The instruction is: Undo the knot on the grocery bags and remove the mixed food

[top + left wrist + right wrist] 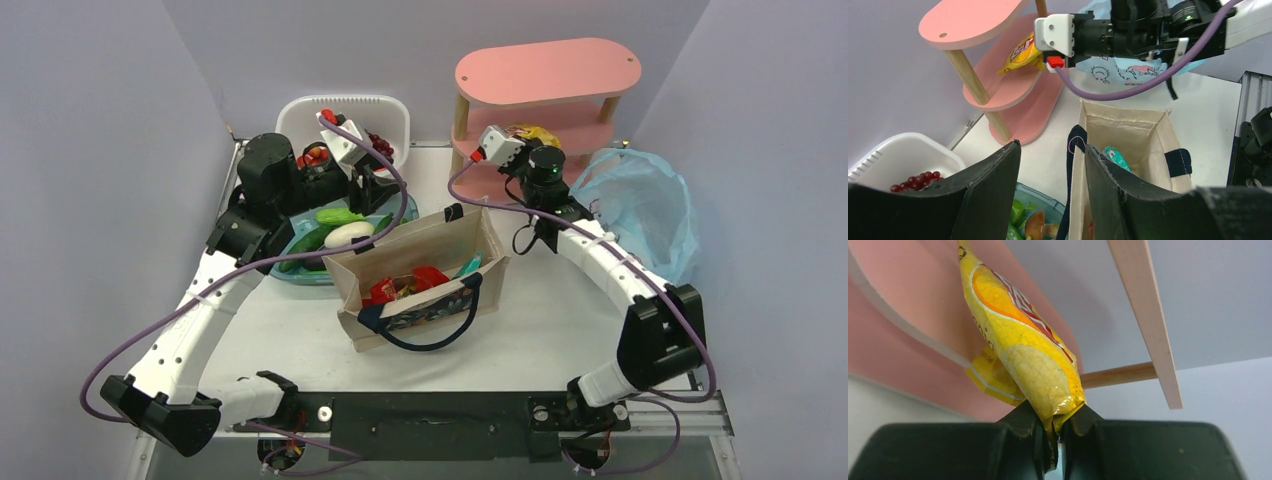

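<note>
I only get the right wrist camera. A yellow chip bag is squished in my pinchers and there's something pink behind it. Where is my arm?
Observer: Your right gripper has the yellow packet between the top and middle boards of a pink shelf rack at the far side of the table.
Operator: Is there any food in the bag?
Observer: Yes. The canvas tote has red packets and a teal packet inside.
Operator: What's the other arm doing?
Observer: The left gripper hangs open above the teal tub, next to the tote.
</note>
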Robot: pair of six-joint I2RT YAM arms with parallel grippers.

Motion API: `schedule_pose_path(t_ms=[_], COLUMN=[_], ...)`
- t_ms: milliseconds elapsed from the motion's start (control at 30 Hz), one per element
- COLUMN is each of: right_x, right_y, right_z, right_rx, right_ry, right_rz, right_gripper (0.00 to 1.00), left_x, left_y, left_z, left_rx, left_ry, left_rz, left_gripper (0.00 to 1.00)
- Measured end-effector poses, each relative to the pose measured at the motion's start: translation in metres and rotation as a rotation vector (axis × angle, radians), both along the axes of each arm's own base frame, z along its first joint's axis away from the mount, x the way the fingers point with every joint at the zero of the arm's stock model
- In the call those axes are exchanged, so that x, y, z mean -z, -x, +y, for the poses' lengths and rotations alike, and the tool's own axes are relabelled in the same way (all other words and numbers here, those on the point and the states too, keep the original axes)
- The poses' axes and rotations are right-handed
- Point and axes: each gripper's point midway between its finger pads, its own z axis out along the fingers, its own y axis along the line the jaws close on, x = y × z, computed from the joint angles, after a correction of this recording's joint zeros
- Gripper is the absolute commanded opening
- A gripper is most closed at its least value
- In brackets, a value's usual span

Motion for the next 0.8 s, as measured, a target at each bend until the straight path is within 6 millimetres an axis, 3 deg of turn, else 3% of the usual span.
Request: schedule_pose_path(t_ms=[333, 567, 700, 800], right_x=[0.018, 0.032, 0.036, 0.036], right_y=[-0.054, -0.074, -0.079, -0.079], right_z=[0.009, 0.016, 0.020, 0.023], right_rx=[0.036, 0.022, 0.005, -0.007], right_ry=[0.122, 0.166, 0.173, 0.163], right_rz=[-0.100, -0.080, -0.048, -0.022], right_gripper=[0.00, 0.00, 0.15, 0.36], left_x=[0.011, 0.011, 0.012, 0.012], left_y=[-0.005, -0.006, -0.005, -0.005], left_z=[0.011, 0.016, 0.019, 0.020], left_rx=[-0.033, -0.046, -0.052, -0.051], left_ry=[-0.010, -0.009, -0.011, -0.011], left_rz=[0.016, 0.014, 0.015, 0.012], left_gripper=[0.48, 0.48, 0.48, 0.48])
